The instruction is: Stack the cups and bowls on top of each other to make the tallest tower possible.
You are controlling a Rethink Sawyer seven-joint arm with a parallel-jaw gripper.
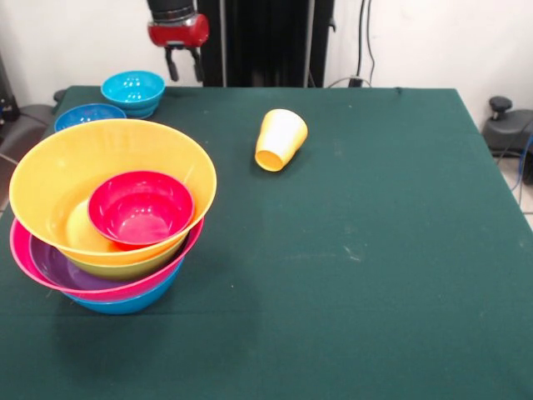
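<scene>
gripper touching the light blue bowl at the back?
Apart. The front view shows the gripper hanging just right of the light blue bowl, fingertips level with its rim, with a strip of wall visible between them. The jaws stand fully open, holding nothing.

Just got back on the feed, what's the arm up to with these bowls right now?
Nothing is held right now. The red and black gripper hangs open above the table's far edge, near the glossy light blue plastic bowl. The tower stands near the camera: a small red bowl inside a large yellow-orange bowl, over purple, pink and blue ones. A yellow-orange plastic cup lies tipped over, alone, mid-table.
</scene>
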